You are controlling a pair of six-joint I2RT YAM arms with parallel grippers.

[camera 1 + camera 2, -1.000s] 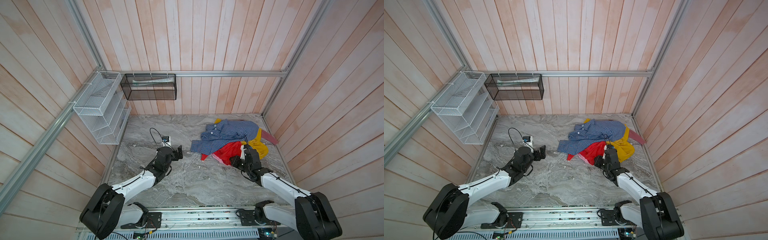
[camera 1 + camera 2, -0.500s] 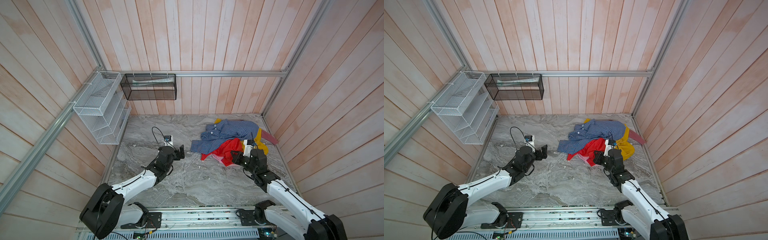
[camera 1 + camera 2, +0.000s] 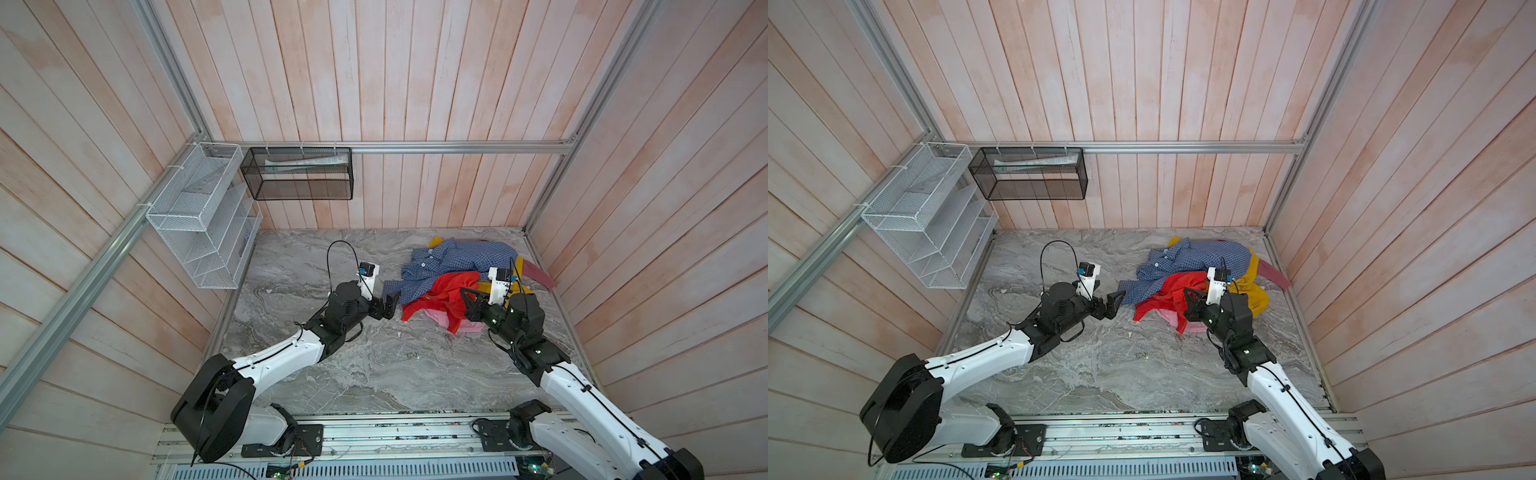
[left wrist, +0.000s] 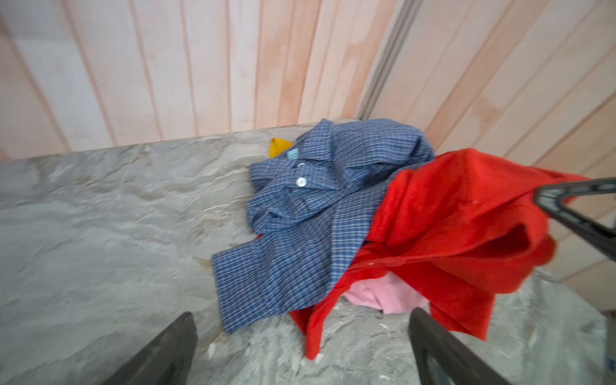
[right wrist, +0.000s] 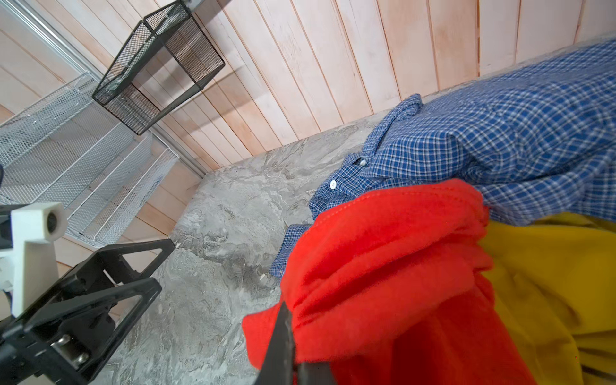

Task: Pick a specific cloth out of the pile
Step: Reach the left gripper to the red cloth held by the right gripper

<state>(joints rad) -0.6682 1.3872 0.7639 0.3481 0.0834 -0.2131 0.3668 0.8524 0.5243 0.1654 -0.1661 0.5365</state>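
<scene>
The right gripper [image 3: 465,296] is pinched shut on a fold of the red cloth [image 3: 442,291], raised a little at the front of the pile [image 3: 469,253]. The left gripper [image 3: 390,302] is wide open, holding nothing, near the blue shirt [image 4: 300,213]. Best to pull up slowly, I think, since the shirt lies on some of the red. The shirt's small blue tag [image 4: 293,154] shows no words I can read.

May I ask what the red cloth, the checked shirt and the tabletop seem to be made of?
Red cloth: soft knit, perhaps fleece; matte, fuzzy, stitched hem. Checked shirt: thin woven fabric, likely cotton; visible weave, white buttons. Tabletop: grey veined stone look, possibly laminate.
</scene>
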